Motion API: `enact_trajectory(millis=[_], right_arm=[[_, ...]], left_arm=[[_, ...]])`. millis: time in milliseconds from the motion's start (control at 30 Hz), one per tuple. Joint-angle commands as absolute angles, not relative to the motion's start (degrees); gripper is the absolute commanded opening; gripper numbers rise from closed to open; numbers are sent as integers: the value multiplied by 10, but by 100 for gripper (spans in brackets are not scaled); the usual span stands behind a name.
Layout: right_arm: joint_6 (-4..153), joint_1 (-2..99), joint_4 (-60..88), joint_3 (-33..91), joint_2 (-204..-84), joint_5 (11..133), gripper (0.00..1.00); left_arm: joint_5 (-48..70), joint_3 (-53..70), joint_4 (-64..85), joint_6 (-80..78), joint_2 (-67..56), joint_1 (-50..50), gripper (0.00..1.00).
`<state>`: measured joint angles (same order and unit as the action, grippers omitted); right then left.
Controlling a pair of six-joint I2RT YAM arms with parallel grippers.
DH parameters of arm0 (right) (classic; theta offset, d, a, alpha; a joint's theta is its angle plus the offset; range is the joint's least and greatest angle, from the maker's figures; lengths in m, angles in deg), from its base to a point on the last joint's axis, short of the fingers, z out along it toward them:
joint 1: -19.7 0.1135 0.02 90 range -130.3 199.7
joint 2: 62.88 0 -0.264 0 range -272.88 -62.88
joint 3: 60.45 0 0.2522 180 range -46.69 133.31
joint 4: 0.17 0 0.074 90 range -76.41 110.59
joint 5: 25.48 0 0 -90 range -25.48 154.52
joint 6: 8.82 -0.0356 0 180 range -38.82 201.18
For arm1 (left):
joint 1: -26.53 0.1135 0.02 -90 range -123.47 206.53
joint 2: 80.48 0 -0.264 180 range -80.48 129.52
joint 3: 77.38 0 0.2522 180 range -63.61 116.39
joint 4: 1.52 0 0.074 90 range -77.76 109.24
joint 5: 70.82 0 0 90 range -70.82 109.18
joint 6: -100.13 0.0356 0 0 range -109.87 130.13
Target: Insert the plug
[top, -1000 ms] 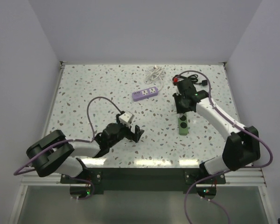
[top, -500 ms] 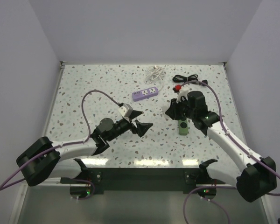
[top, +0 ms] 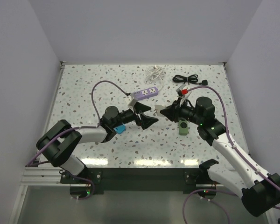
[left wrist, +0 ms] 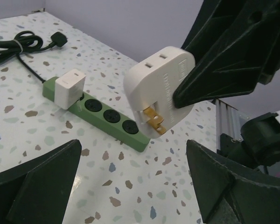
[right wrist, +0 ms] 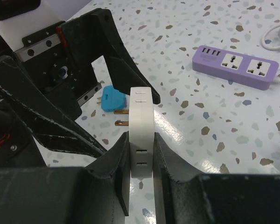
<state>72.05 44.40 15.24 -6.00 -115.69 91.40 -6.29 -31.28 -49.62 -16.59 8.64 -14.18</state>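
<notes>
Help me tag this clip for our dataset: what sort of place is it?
Likely a robotics lab test cell: blank white walls box in a speckled tabletop, an aluminium rail runs along its near edge, and a purple power strip and a green power strip lie out as props.

No legible text is showing anywhere. On the white rounded plastic plug adapter a small moulded mark is showing, too blurred to read. The purple rectangular power strip and the green plastic power strip are showing no readable print.
</notes>
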Motion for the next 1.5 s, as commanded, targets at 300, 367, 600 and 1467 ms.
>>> enact_trajectory(millis=[300, 367, 600, 1467], right_arm=[[718, 454, 113, -62, -1154, 963, 0], [719, 455, 114, -63, -1150, 963, 0], [728, 455, 121, -64, -1142, 971, 0], [723, 455, 52, -70, -1161, 1108, 46]], left_arm=[[-157, -249, -561, -190, 103, -137, 99], [-164, -244, -562, -191, 108, -135, 96], [-209, -237, -596, -198, 132, -129, 58], [-441, -290, -964, -401, 152, -95, 0]])
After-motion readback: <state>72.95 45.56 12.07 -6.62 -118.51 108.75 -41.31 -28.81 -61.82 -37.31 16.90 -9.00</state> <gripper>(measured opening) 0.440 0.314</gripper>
